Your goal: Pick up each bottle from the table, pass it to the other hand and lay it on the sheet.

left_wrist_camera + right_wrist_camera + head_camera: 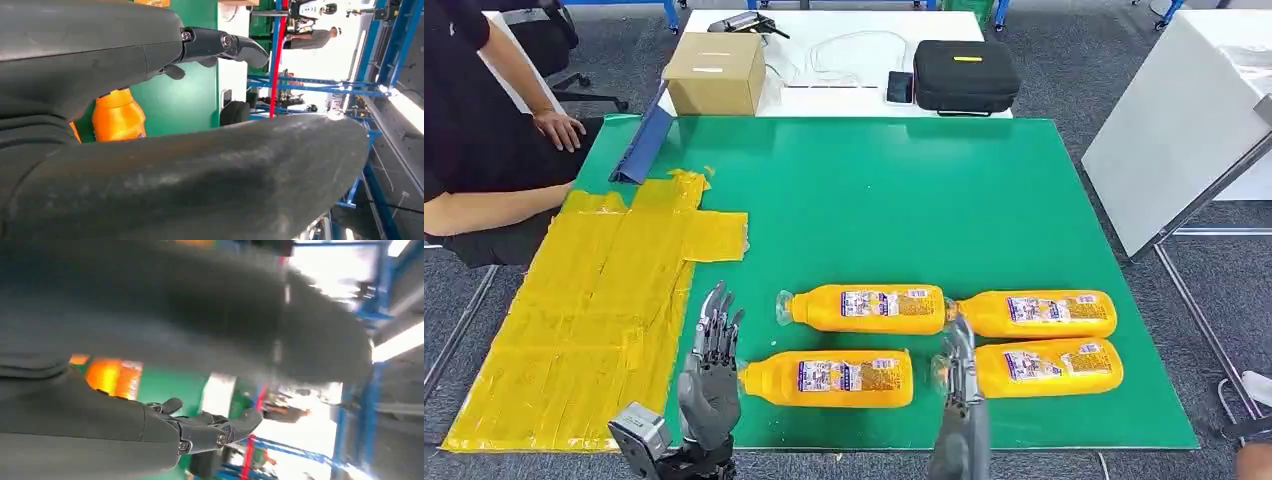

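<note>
Bottles (pixel 867 308) lie crosswise, caps left

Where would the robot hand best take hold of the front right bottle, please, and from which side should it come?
A judgement: grip the front right bottle across its labelled middle, coming down from above. It lies flat with its long axis across the table, cap end toward the right robot hand, and the rear right bottle lies close behind, so fingers should straddle the short width.

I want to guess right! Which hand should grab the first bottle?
Probably the right hand: it sits between the orange plastic bottles. The left hand is beside the yellow taped sheet, ready to receive.
</note>
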Motion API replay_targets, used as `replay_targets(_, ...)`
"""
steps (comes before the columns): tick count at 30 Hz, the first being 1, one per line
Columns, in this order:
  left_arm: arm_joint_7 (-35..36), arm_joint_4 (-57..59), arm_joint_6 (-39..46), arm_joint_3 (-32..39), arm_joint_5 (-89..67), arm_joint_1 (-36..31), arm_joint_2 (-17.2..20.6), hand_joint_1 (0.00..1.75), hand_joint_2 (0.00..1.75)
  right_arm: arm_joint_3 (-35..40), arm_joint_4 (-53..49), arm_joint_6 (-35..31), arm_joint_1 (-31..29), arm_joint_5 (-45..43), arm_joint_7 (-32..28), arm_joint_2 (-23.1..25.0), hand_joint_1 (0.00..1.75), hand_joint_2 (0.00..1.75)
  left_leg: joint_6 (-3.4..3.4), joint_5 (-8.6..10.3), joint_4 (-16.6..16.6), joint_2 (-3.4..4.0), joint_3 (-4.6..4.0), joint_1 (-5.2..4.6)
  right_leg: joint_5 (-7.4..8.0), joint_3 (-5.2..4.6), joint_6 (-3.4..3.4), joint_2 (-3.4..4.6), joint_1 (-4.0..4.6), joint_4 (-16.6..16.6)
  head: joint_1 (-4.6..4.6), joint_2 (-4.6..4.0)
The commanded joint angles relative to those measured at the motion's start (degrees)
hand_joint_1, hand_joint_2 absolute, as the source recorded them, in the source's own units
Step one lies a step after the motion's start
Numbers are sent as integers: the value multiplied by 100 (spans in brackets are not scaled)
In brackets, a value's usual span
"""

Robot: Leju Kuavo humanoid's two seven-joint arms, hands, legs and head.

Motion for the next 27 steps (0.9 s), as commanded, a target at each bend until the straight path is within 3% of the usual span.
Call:
replay_targets(1,84,459,209,112,-167,-70,11,0,0,280,886,-526,-238,1150,1061,-145,0,175,-31,-21,0,-8,53,18,-11,55,-19,18,13,-13,0,0)
replay_targets(2,113,508,165,124,-187,-86,3,0,0,381,939,-443,-315,1384,1348,-260,0,175,-32,-22,0,-7,54,20,-10,57,-20,20,14,-14,0,0)
replay_targets(4,108,535,155,136,-185,-97,-5,0,0,365,950,-452,-324,1387,1362,-272,0,175,-19,-11,-7,-1,39,12,-2,41,-12,17,9,-17,0,0)
replay_targets(6,100,599,107,212,-162,-104,-56,0,0,398,1058,-451,-439,2186,1886,-448,0,175,-13,-5,-7,-3,26,9,0,28,-7,8,6,-14,0,0)
replay_targets(11,65,819,-144,153,-89,-230,-106,0,0,166,855,-112,-572,2732,2289,-767,0,175,-9,-2,-8,-8,25,5,1,29,-4,4,2,-14,0,0)
replay_targets(27,29,879,-244,142,-32,-259,-110,0,0,108,629,338,-570,3146,2628,-1011,0,175,-9,-3,4,-8,26,8,2,82,-2,7,5,-5,-2,0)
